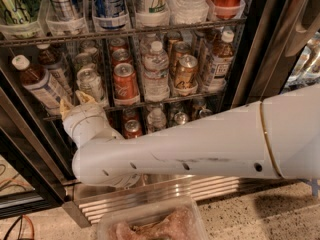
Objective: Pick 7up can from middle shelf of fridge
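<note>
from where i stand, the gripper [75,103] sits at the front lip of the middle shelf [165,103], just below and a touch left of the 7up can [90,82]. its two tan fingertips [86,98] are spread apart with nothing held between them. the nearer one overlaps the foot of the can, though i can't make out whether it touches. the 7up can stands upright at the front of its lane in the fridge [260,49], with one more silvery can [85,60] right behind it. left of the 7up can lean two brown tea bottles [35,81]. right of it come three red-orange cans [124,82] in one lane, then two water bottles [156,73], then three gold-brown cans [186,70], and furthest off one more tea bottle [217,59]. the white arm [200,144] reaches in from the right, below the can, across the steel grille [150,196].
</note>
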You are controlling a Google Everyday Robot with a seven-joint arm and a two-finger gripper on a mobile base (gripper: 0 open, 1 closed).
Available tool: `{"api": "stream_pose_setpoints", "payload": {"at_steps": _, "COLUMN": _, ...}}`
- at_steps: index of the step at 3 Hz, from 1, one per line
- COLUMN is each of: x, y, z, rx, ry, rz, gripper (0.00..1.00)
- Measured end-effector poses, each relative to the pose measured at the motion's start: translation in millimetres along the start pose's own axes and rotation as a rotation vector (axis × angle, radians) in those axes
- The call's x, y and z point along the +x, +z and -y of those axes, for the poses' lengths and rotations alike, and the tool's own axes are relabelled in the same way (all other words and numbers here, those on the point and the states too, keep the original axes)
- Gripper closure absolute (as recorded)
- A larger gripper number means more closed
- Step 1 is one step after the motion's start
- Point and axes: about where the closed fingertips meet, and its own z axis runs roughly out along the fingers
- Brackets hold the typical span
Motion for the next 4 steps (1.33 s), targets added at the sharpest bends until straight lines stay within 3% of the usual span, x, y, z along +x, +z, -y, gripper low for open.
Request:
{"api": "stream_pose_setpoints", "payload": {"at_steps": 1, "x": 4, "y": 2, "z": 0, "rx": 0.0, "ry": -0.002, "rz": -0.011, "gripper": 0.56}}
{"api": "stream_pose_setpoints", "payload": {"at_steps": 2, "x": -9, "y": 34, "z": 2, "rx": -0.034, "ry": -0.017, "rz": 0.012, "gripper": 0.61}}
{"api": "stream_pose_setpoints", "payload": {"at_steps": 3, "x": -7, "y": 41, "z": 5, "rx": -0.037, "ry": -0.012, "rz": 0.01, "gripper": 0.61}}
{"api": "stream_pose_setpoints", "payload": {"at_steps": 4, "x": 2, "y": 45, "z": 8, "rx": -0.062, "ry": 0.021, "rz": 0.029, "gripper": 0.8}}
